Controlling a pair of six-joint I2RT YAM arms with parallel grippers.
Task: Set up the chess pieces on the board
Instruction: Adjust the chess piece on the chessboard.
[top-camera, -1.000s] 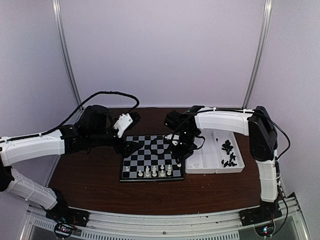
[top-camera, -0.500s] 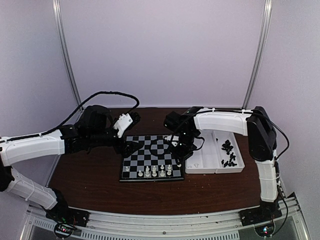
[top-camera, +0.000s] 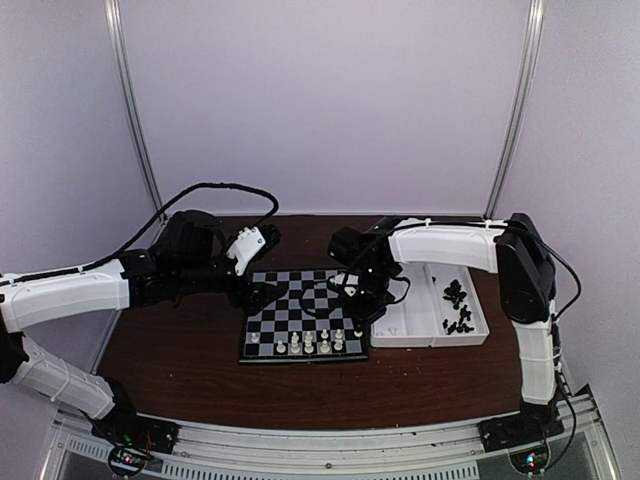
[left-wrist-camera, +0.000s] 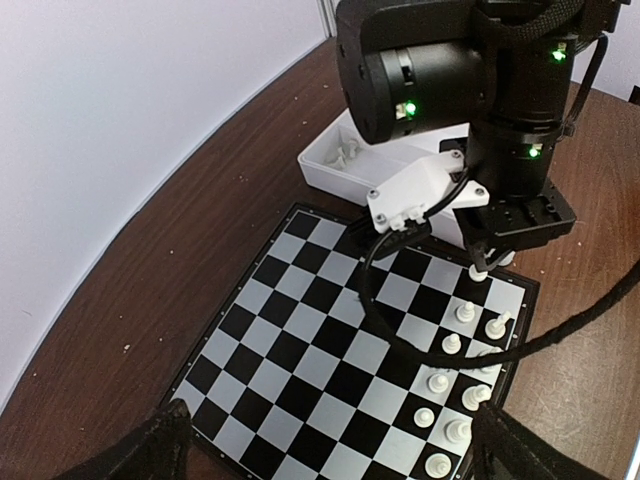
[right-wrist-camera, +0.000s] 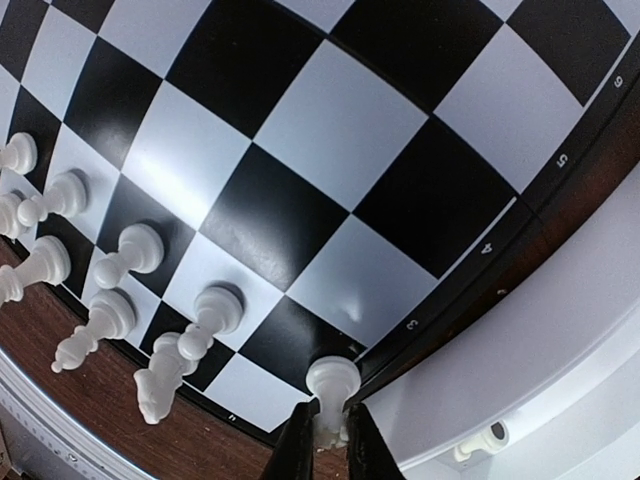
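Your right claw pinches a white pawn; your left claw is open. Some white pieces stand on the board, no black yet.

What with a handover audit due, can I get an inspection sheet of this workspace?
Surface: brown table.
Job's things: board flat; white pieces along its near edge; black pieces in the right compartment of the tray.
Clutter: pale specks on the table.
Grippers: left gripper open at the board's left edge; right gripper shut on a white pawn at its right edge.
Cables: black cable arching over the left arm.
Surroundings: pale walls, metal posts.
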